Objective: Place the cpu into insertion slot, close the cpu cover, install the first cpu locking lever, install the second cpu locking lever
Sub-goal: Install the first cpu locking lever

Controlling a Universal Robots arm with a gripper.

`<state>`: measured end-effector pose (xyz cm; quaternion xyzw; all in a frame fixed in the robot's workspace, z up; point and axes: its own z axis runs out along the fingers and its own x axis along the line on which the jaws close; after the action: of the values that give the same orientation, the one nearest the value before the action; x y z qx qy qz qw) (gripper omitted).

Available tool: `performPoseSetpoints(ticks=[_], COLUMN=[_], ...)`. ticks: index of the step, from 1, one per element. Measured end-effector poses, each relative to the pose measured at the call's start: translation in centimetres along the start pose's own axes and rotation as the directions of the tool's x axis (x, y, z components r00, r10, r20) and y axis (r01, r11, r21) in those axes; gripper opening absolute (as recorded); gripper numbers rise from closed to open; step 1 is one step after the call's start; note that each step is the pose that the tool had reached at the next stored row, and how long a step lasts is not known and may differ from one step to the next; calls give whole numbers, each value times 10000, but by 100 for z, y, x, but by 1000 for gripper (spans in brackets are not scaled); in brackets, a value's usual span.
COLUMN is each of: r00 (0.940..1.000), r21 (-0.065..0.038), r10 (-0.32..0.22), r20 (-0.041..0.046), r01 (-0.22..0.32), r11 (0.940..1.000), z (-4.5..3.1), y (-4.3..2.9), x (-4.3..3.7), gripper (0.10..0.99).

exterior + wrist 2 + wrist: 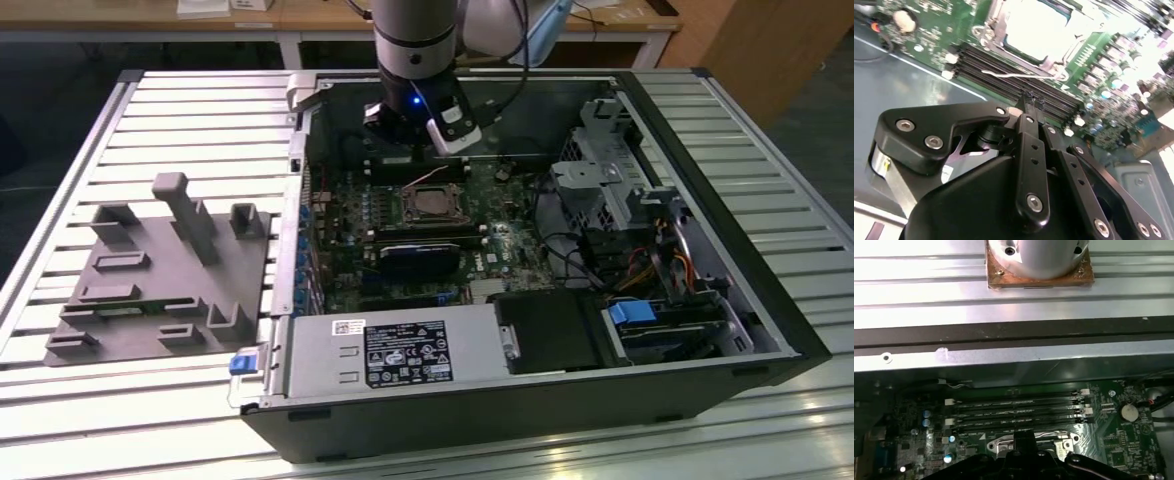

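Note:
In the exterior view the open computer case (534, 250) lies on a slatted table, with the insertion slot (430, 204) in the middle of its green board. The cpu (1036, 22) sits in the slot, its pale metal face showing through the silvery cpu cover (995, 31) framing it. A thin wire locking lever (1009, 75) runs along the socket's side toward the memory slots (1004, 62). My gripper (1033, 98) hangs just above the board beside that lever, shut with nothing between its fingers. It also shows as the gripper (424, 150) behind the slot and as the gripper (1024, 442) hiding part of the socket.
A grey power-supply box (387, 355) fills the case's near side, and a metal drive cage (614, 180) with cables stands on the exterior view's right. A black module (416, 258) sits just in front of the socket. A grey fixture (160, 270) lies outside the case on the left.

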<state>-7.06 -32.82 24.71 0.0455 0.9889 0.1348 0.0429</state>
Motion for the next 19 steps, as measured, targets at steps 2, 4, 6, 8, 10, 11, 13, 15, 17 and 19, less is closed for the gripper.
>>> performPoseSetpoints(ticks=[2, 4, 6, 8, 10, 11, 13, 15, 17, 19], r00=[9996, 9984, 9963, 9936, 9914, 9909, 9905, 9904, 9904, 9904], r21=[-28, -54, -79, -100, -114, -117, -117, -118, -117, -114], r10=[-72, -147, -221, -291, -336, -345, -353, -354, -347, -329], r20=[265, 549, 827, 1090, 1263, 1300, 1326, 1336, 1339, 1343], r01=[73, 150, 229, 303, 354, 363, 372, 373, 366, 347], r11=[10000, 9999, 9997, 9995, 9993, 9993, 9992, 9992, 9993, 9993], z=[2, 4, 6, 8, 19, 32, 64, 96, 117, 137], y=[-2, -4, -6, -8, -12, -16, -26, -35, -41, -46], x=[5, 10, 15, 19, 22, 24, 26, 29, 31, 32], gripper=[102, 102, 102, 102, 102, 102, 102, 102, 102, 102])
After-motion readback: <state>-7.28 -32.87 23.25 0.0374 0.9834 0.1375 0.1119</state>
